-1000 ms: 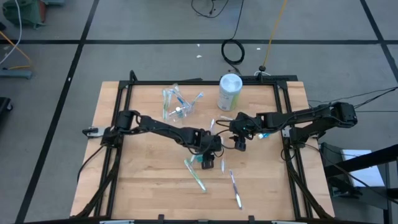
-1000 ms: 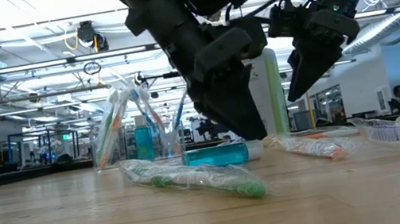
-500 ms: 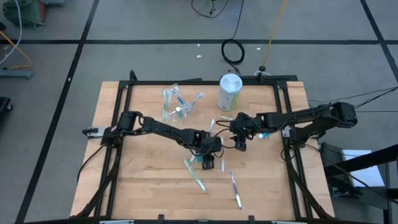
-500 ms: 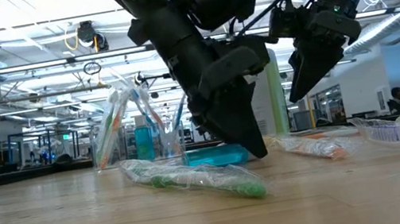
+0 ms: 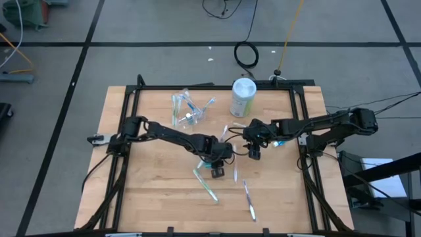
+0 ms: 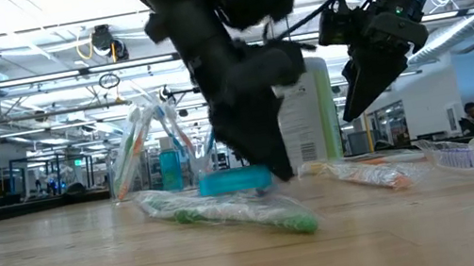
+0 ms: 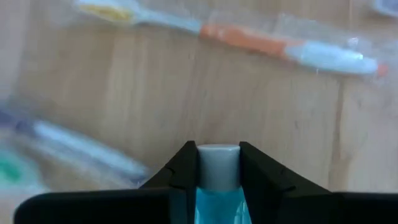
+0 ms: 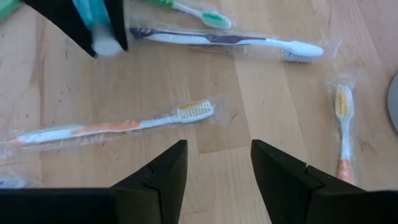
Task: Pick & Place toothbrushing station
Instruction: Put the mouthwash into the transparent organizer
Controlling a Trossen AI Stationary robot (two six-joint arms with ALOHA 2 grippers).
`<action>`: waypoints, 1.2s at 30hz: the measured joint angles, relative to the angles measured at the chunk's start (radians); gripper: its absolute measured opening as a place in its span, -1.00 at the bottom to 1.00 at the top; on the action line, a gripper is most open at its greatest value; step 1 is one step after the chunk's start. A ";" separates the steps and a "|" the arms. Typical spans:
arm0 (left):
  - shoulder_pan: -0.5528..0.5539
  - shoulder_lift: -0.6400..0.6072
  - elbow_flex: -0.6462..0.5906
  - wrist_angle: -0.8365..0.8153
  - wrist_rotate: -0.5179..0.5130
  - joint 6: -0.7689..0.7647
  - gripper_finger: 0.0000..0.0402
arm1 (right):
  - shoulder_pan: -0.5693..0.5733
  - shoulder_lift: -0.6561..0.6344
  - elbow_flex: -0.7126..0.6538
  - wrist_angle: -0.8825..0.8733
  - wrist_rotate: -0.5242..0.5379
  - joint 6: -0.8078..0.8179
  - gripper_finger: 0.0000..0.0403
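Note:
A small teal tube with a white cap sits between the fingers of my left gripper, near the table's middle. My left gripper is shut on it. The clear cup stands at the far left with toothbrushes and a teal tube upright in it. My right gripper hangs open above the table right of centre. Below its fingers lies a wrapped orange-handled toothbrush. My left gripper pinches the teal tube between its two fingers, one on each side, at the cap end. The fingers slant down from above. The teal body reaches back between them. In the low view the tube lies about level, low over the table.
A pale-green canister with a white lid stands at the far edge. Wrapped toothbrushes lie loose: a green one near my left gripper, another toward the near edge, and several more around my right gripper.
My left gripper has tipped and rolled a little and has taken hold of the teal tube. The tube has shifted slightly with the gripper. My right arm has kept still.

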 joint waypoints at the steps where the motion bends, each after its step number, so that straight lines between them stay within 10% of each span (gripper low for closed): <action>1: 0.000 -0.015 0.000 -0.011 0.000 0.000 -0.57 | 0.000 0.000 0.000 -0.001 0.000 0.000 -0.15; 10: -0.001 -0.294 0.001 -0.075 -0.040 0.031 -0.58 | 0.000 0.000 0.000 -0.003 0.000 0.000 -0.15; 25: 0.004 -0.730 -0.003 -0.153 -0.538 0.171 -0.58 | 0.000 0.000 0.000 -0.007 0.001 0.000 -0.15; 36: 0.177 -0.880 -0.397 0.172 -0.546 0.197 -0.58 | 0.000 0.000 0.000 -0.002 0.002 0.031 -0.15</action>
